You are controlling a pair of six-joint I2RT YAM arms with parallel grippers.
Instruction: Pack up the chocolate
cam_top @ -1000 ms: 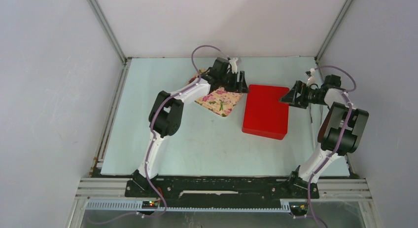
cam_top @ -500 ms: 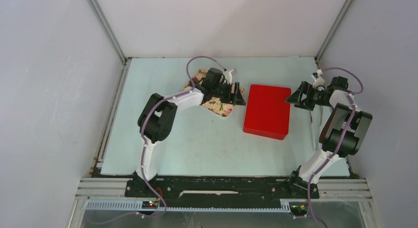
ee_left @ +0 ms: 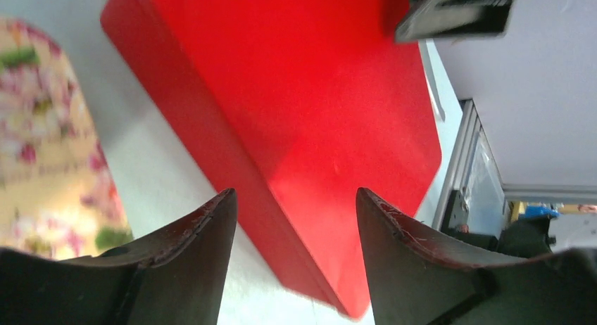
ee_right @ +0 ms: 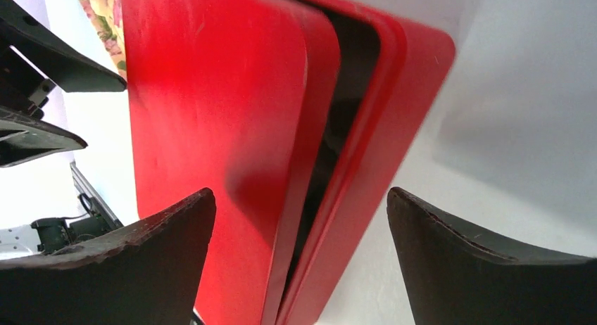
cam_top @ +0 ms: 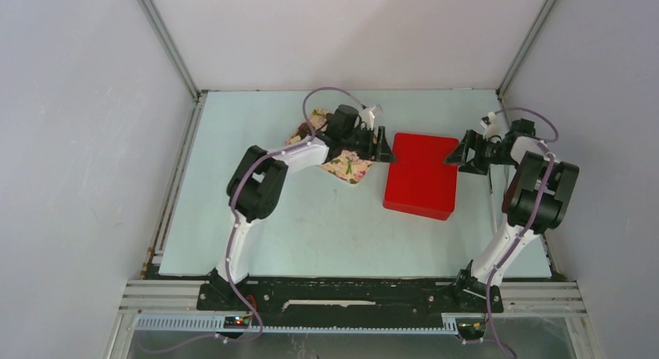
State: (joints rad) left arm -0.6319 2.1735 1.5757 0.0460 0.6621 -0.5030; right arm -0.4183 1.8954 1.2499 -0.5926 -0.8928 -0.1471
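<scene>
Something brown, perhaps the chocolate, shows on the flower-print tray. A red box (cam_top: pixel 420 176) with its lid on lies mid-table. In the right wrist view a dark gap runs between the lid (ee_right: pixel 211 114) and the base (ee_right: pixel 394 128). My left gripper (cam_top: pixel 382 145) is open and empty at the box's far left corner, and its wrist view shows the box's left edge (ee_left: pixel 317 93) between the fingers. My right gripper (cam_top: pixel 457 153) is open and empty at the box's far right corner, straddling its edge (ee_right: pixel 301 198).
A flower-print tray (cam_top: pixel 346 166) lies left of the box, partly under the left arm, and also shows in the left wrist view (ee_left: pixel 42 149). Grey walls stand close on three sides. A metal rail (cam_top: pixel 491 192) runs along the table's right edge.
The right gripper drew back to the right, then returned to the box's corner. The left gripper shifted near the box's left corner. The box stayed put.
</scene>
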